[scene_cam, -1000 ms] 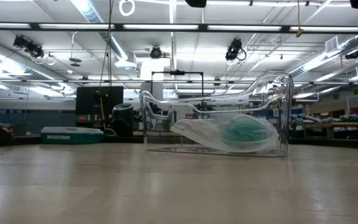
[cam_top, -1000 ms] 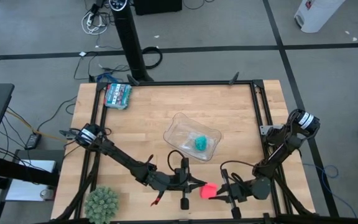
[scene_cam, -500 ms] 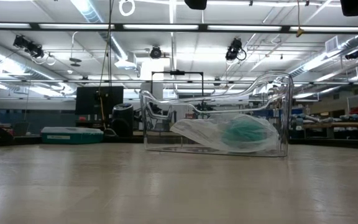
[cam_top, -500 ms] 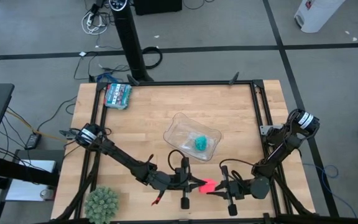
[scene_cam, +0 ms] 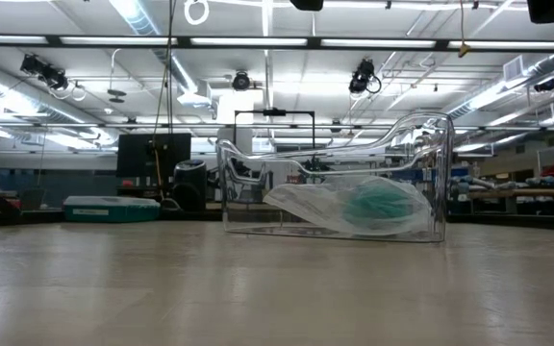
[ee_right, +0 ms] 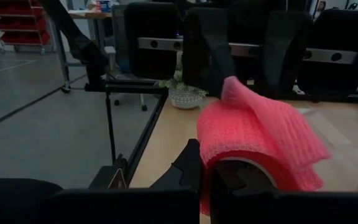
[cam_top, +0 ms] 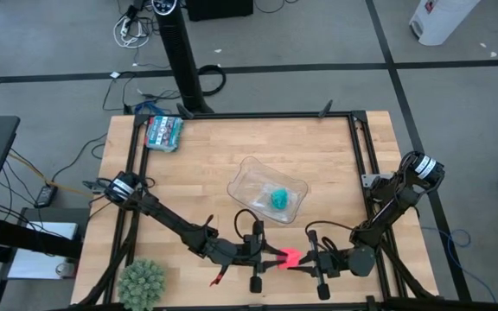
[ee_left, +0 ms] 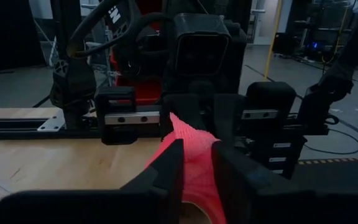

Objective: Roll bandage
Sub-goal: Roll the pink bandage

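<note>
Bandage (cam_top: pixel 290 258), bright pink, held above the counter (cam_top: pixel 214 164) close to its near edge, between the two tools that meet tip to tip. Left tool (cam_top: pixel 271 255): reaches in from the left along the near edge; in the left wrist view its fingers (ee_left: pixel 166 163) stand on either side of the pink fabric (ee_left: pixel 194 168), and whether they press it or stand slightly spread cannot be told. Right tool (cam_top: pixel 303 262): comes in from the right, fingers pressed together, pinching the bandage; in the right wrist view the fabric (ee_right: pixel 260 140) bulges as a chunky fold over the fingers (ee_right: pixel 188 163). Both arms are held high and nearly level along the near edge, so the near strip of the counter is crowded at its middle.

Clear tray (cam_top: pixel 247 180): sits near the counter's centre, well apart from the tools, with a teal roll (cam_top: pixel 279 199) inside; in the low view the tray (scene_cam: pixel 431 173) stands alone on the open wood. Packet (cam_top: pixel 163 131): lies at the far left corner. Green spiky ball (cam_top: pixel 141 282): rests at the near left corner, beside the left arm. Open wood lies left of the tray and along the far edge.
</note>
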Motion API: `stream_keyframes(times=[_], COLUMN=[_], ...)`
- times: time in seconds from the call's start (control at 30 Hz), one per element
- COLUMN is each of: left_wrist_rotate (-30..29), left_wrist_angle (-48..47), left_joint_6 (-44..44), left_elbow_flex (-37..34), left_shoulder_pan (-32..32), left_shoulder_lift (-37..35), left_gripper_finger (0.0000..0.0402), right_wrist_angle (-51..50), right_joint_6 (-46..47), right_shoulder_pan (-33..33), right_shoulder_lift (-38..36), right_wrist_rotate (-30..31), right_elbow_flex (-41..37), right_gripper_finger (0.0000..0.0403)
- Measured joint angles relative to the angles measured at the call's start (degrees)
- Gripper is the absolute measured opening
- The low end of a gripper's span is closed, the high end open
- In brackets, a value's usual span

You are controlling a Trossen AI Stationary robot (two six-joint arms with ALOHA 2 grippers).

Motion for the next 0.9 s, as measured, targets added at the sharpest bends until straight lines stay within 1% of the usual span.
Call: stream_keyframes(times=[0.17, 0.3, 0.9], left_wrist_rotate=[0.30, 0.37, 0.05], left_wrist_angle=[-0.05, -0.06, -1.13], left_joint_6=[-0.87, -1.18, -1.20], left_elbow_flex=[0.00, 0.00, 0.02], left_shoulder_pan=[-0.09, -0.09, -0.09], left_shoulder_lift=[-0.02, -0.04, -0.07], left_gripper_finger=[0.0133, 0.0147, 0.0148], right_wrist_angle=[-0.07, -0.07, -0.50], right_joint_6=[0.01, 0.00, -0.02], right_shoulder_pan=[-0.04, -0.07, -0.07], right_shoulder_lift=[0.00, 0.00, 0.00], right_wrist_rotate=[0.42, 0.43, 0.00], right_elbow_flex=[0.00, 0.00, 0.00], right_gripper_finger=[0.0004, 0.0004, 0.0006])
